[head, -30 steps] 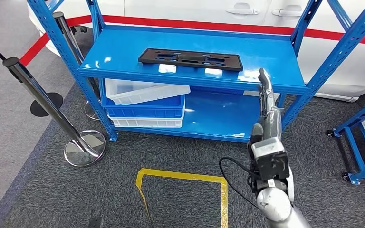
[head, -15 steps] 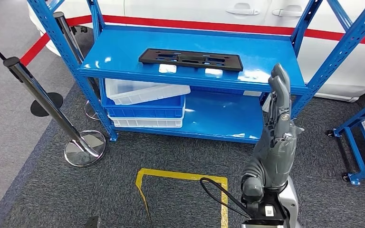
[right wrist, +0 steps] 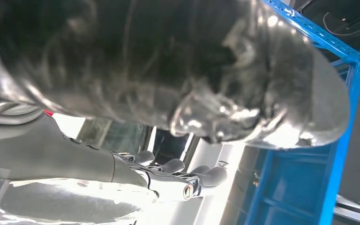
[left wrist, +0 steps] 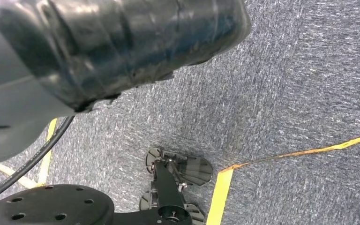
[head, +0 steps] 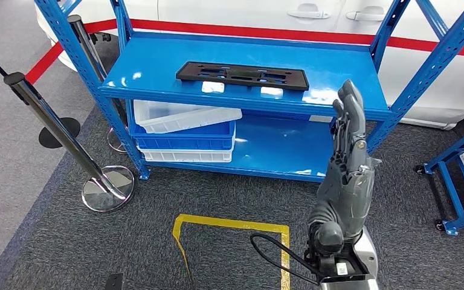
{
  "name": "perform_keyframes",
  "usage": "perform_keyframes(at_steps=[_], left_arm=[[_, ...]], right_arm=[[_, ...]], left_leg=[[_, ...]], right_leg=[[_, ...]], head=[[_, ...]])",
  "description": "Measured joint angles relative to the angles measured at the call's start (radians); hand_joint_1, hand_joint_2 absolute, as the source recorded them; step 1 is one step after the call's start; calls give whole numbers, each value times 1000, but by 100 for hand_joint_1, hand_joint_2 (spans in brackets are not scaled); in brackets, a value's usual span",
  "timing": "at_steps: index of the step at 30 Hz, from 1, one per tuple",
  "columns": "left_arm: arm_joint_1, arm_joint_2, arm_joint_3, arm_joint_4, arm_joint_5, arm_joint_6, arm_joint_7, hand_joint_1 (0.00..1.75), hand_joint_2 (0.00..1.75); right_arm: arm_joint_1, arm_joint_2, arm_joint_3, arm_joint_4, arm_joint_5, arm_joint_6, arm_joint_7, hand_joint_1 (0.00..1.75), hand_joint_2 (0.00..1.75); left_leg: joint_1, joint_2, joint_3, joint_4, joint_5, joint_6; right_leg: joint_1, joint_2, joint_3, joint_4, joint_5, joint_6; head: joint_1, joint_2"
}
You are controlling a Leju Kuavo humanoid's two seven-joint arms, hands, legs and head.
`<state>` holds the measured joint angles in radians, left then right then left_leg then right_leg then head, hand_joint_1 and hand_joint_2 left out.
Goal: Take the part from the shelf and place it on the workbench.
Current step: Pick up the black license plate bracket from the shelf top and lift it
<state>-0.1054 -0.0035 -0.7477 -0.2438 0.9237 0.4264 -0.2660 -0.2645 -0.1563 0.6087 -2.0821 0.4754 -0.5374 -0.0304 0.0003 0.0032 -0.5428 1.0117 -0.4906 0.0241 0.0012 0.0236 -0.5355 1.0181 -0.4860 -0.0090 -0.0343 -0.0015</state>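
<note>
— Where's the part right now?

— Lying flat on the top board of the blue shelf, about midway along it and nearer the front edge than the back. A long black plate with cut-outs. Two patches of reflected light shine on the board just in front of it.

— And the robot?

— Its right hand is raised in front of the shelf's right front corner, fingers straight and pointing up, spread a little, holding nothing. The fingertips come level with the top board's front edge, but the hand is well apart from the part, off to its right.

— The left hand?

— Only a dark, blurred cover close to the left wrist camera, over grey carpet; I can't tell how its fingers lie.

— What else is around?

— On the lower board, toward its left end, white and blue bins stacked together. A chrome barrier post stands left of the shelf, a yellow tape outline marks the carpet in front, and a white car is behind.
</note>
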Motion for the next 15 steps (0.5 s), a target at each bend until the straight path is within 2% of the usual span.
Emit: perform_keyframes(at_steps=[4,15], left_arm=[[-3,0,0,0,-7,4,10,0,0],[-15,0,-9,0,-57,22,-16,0,0]], right_arm=[[0,0,0,0,-30,2,-4,0,175],[-10,-9,-1,0,-63,55,-17,0,175]], left_leg=[[0,0,0,0,0,0],[0,0,0,0,0,0]], right_leg=[[0,0,0,0,0,0],[0,0,0,0,0,0]], head=[[0,0],[0,0]])
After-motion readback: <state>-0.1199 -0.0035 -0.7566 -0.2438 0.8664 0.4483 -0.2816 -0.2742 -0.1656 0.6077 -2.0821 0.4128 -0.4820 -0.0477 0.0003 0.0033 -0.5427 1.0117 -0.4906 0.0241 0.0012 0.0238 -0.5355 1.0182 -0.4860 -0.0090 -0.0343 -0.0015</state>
